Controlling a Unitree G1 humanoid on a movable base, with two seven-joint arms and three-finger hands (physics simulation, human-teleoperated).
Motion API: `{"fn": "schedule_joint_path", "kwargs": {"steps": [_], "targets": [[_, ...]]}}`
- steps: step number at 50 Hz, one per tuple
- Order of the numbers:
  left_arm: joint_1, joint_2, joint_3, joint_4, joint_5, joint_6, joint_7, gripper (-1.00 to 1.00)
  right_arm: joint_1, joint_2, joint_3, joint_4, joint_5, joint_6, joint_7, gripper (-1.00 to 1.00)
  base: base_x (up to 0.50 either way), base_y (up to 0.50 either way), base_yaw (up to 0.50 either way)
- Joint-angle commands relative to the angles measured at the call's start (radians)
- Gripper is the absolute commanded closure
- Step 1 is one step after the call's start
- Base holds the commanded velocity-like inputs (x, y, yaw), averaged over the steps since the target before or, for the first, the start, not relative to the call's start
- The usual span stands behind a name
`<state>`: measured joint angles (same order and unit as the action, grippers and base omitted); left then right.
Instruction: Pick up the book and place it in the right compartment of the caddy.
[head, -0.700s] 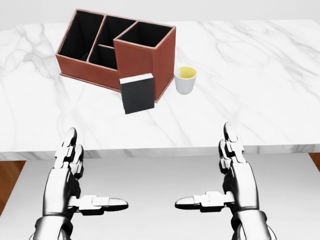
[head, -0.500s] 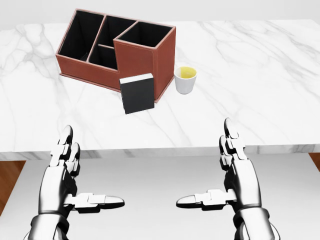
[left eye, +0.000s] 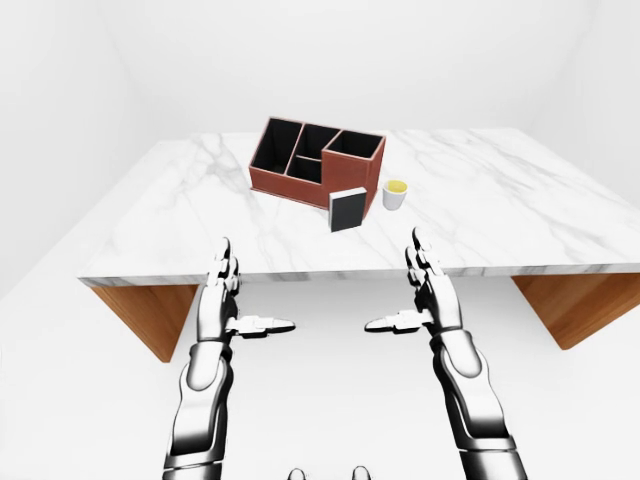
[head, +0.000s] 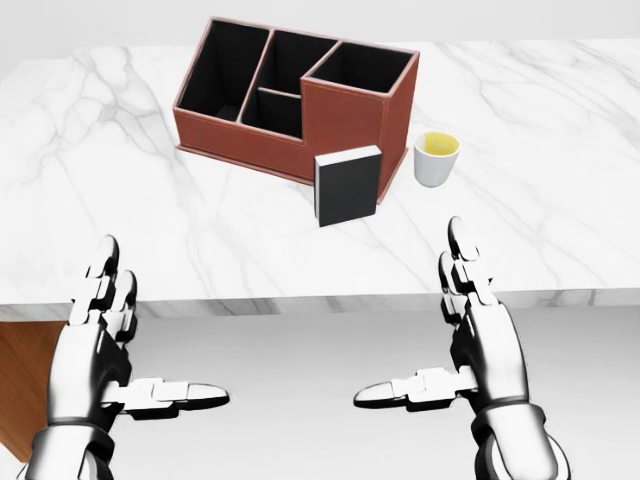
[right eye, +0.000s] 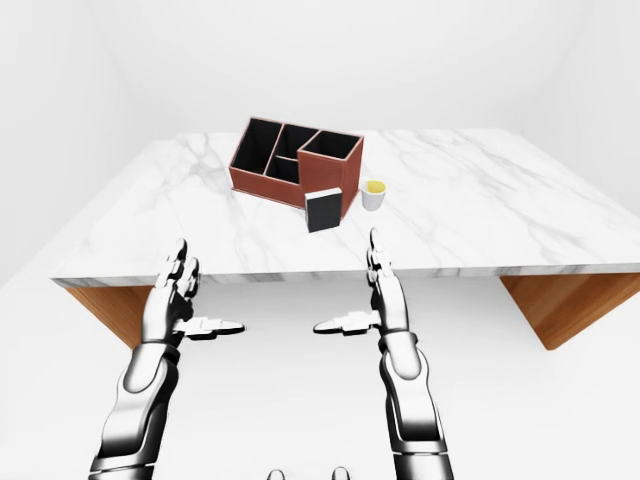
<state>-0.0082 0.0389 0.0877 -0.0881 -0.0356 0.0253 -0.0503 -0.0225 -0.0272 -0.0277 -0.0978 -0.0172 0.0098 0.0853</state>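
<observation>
Black book (head: 348, 185) stands upright on the marble worktop (head: 560, 200), leaning against or touching the near wall of the brown caddy (head: 300, 105) at its tall right compartment, at the lower right of the caddy in the head view; a white cup (head: 437, 158) with yellow contents sits just right of the caddy, apart from the book. Left robot hand (head: 100, 340) and right robot hand (head: 475, 330) both hover below the worktop edge, well apart from the caddy, fingers spread straight, thumbs pointing inward, holding nothing.
</observation>
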Motion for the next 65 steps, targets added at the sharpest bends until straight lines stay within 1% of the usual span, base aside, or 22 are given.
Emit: {"fn": "schedule_joint_path", "kwargs": {"steps": [1, 3, 4, 6, 7, 9, 10, 11, 13, 15, 16, 17, 19, 20, 21, 24, 27, 32, 36, 39, 46, 65], "targets": [[0.004, 0.004, 0.012, 0.006, -0.005, -0.021, -0.008, -1.00, 0.002, 0.001, 0.004, -0.034, -0.002, 0.018, 0.017, -1.00, 0.00, 0.50, 0.00], [0.004, 0.005, 0.014, 0.013, -0.006, -0.026, -0.008, -1.00, 0.001, 0.001, 0.004, -0.029, -0.004, 0.015, 0.018, -1.00, 0.00, 0.50, 0.00], [0.006, 0.007, 0.016, 0.008, -0.008, -0.022, -0.007, -1.00, 0.000, 0.000, 0.004, -0.028, -0.005, 0.011, 0.019, -1.00, 0.00, 0.50, 0.00], [0.008, 0.008, 0.019, -0.001, -0.010, -0.019, -0.007, -1.00, -0.002, 0.000, 0.001, -0.037, -0.004, 0.018, 0.020, -1.00, 0.00, 0.50, 0.00], [0.008, 0.008, 0.020, -0.002, -0.010, -0.019, -0.008, -1.00, -0.004, 0.000, -0.001, -0.035, -0.004, 0.016, 0.019, -1.00, 0.00, 0.50, 0.00], [0.006, 0.009, 0.023, 0.004, -0.010, -0.025, -0.006, -1.00, -0.009, -0.002, -0.004, -0.045, -0.005, 0.025, 0.017, -1.00, 0.00, 0.50, 0.00], [0.000, 0.011, 0.026, 0.013, -0.011, -0.028, -0.005, -1.00, -0.014, -0.004, -0.008, -0.063, -0.001, 0.036, 0.018, -1.00, 0.00, 0.50, 0.00], [-0.002, 0.012, 0.027, 0.015, -0.012, -0.029, -0.005, -1.00, -0.014, -0.007, -0.006, -0.065, -0.009, 0.028, 0.020, -1.00, 0.00, 0.50, 0.00], [-0.008, 0.015, 0.033, 0.005, -0.017, -0.023, -0.004, -1.00, -0.017, -0.010, -0.009, -0.098, -0.007, 0.074, 0.030, -1.00, 0.00, 0.01, 0.00], [-0.010, 0.020, 0.038, -0.015, -0.022, -0.009, -0.007, -1.00, -0.017, -0.023, -0.001, -0.101, -0.033, 0.077, 0.053, -1.00, 0.00, 0.00, 0.00], [-0.002, 0.022, 0.039, -0.050, -0.025, 0.009, -0.012, -1.00, -0.029, -0.027, -0.006, -0.100, -0.038, 0.077, 0.063, -1.00, 0.00, 0.00, 0.00], [0.002, 0.022, 0.040, -0.072, -0.024, 0.019, -0.015, -1.00, -0.042, -0.029, -0.013, -0.101, -0.041, 0.077, 0.069, -1.00, 0.00, 0.00, 0.00], [0.005, 0.022, 0.044, -0.094, -0.023, 0.031, -0.020, -1.00, -0.053, -0.034, -0.020, -0.119, -0.048, 0.077, 0.085, -1.00, 0.00, 0.00, 0.00], [0.004, 0.027, 0.052, -0.130, -0.028, 0.054, -0.024, -1.00, -0.077, -0.054, -0.028, -0.142, -0.064, 0.077, 0.106, -1.00, 0.00, 0.00, 0.00], [0.003, 0.030, 0.058, -0.148, -0.027, 0.062, -0.027, -1.00, -0.094, -0.059, -0.040, -0.153, -0.067, 0.077, 0.113, -1.00, 0.00, 0.00, 0.00], [-0.017, 0.041, 0.080, -0.194, -0.033, 0.062, -0.034, -1.00, -0.144, -0.081, -0.057, -0.182, -0.093, 0.077, 0.140, -1.00, 0.00, 0.00, 0.00], [-0.034, 0.049, 0.090, -0.215, -0.032, 0.062, -0.040, -1.00, -0.172, -0.092, -0.067, -0.208, -0.111, 0.077, 0.161, -1.00, 0.00, 0.00, 0.00], [-0.061, 0.065, 0.123, -0.286, -0.050, 0.062, -0.041, -1.00, -0.240, -0.120, -0.081, -0.296, -0.139, 0.077, 0.220, -1.00, 0.00, 0.00, 0.00], [-0.065, 0.066, 0.129, -0.268, -0.051, 0.062, -0.039, -1.00, -0.262, -0.125, -0.091, -0.338, -0.125, 0.077, 0.253, -1.00, 0.00, 0.00, 0.00], [-0.068, 0.067, 0.129, -0.227, -0.050, 0.062, -0.037, -1.00, -0.259, -0.122, -0.088, -0.345, -0.122, 0.077, 0.255, -1.00, 0.00, 0.00, 0.00], [-0.075, 0.070, 0.127, -0.207, -0.054, 0.062, -0.032, -1.00, -0.237, -0.118, -0.081, -0.360, -0.128, 0.077, 0.271, -1.00, 0.05, 0.00, 0.00], [-0.064, 0.068, 0.122, -0.201, -0.055, 0.062, -0.032, -1.00, -0.227, -0.106, -0.069, -0.362, -0.172, 0.077, 0.280, -1.00, 0.18, 0.00, 0.00]]}}
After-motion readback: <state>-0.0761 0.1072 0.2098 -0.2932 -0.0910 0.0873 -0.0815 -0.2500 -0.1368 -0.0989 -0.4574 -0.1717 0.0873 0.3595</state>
